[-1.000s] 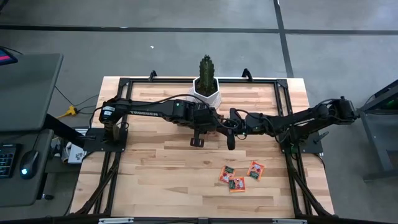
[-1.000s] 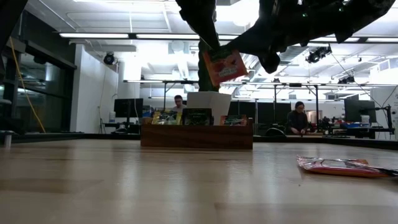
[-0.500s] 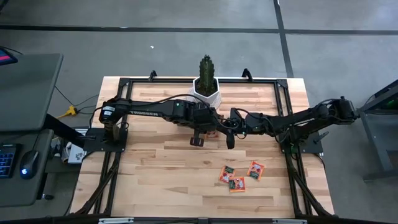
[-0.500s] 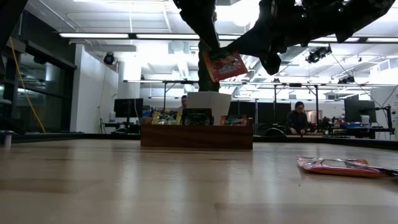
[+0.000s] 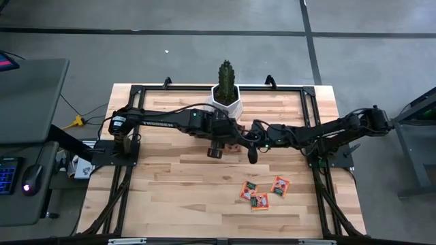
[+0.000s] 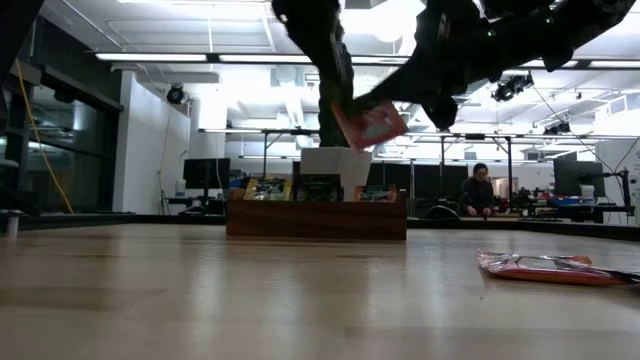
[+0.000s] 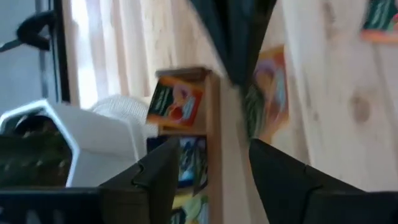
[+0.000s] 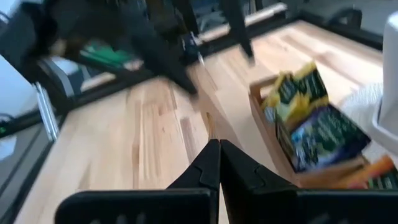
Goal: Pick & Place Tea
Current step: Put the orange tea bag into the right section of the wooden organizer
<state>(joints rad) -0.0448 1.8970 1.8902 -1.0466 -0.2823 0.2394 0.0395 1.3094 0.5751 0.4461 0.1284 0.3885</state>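
Note:
An orange-red tea sachet (image 6: 372, 124) hangs tilted in the air above the brown wooden tray (image 6: 316, 218). My right gripper (image 6: 352, 104) is shut on it, reaching in nearly level from the table's right. My left gripper (image 7: 214, 149) stands open just beside it, pointing steeply down, with the sachet (image 7: 268, 93) and the tray wall showing past its fingers. The tray holds yellow-green sachets (image 8: 295, 93), dark blue ones (image 8: 323, 140) and an orange one (image 7: 177, 106), all standing on edge. My right gripper pinches the sachet's upper edge (image 6: 362, 112) between its two shut fingers, coming nearly level from the table's right. The sachet hangs below the fingers, tilted and clear of the tray. The low view does not show how far back between the fingers it reaches.
Three orange-red sachets (image 5: 261, 192) lie flat on the table toward the near right. A white pot with a green plant (image 5: 225, 92) stands just behind the tray. A black frame rail (image 5: 136, 88) runs round the table top. One person sits in the room beyond (image 6: 480, 190).
My left gripper has opened and let go of the orange-red sachet while staying in place. The sachet has sunk a little and tipped over to a slant. It is still in the air above the tray, at my right gripper's fingers.

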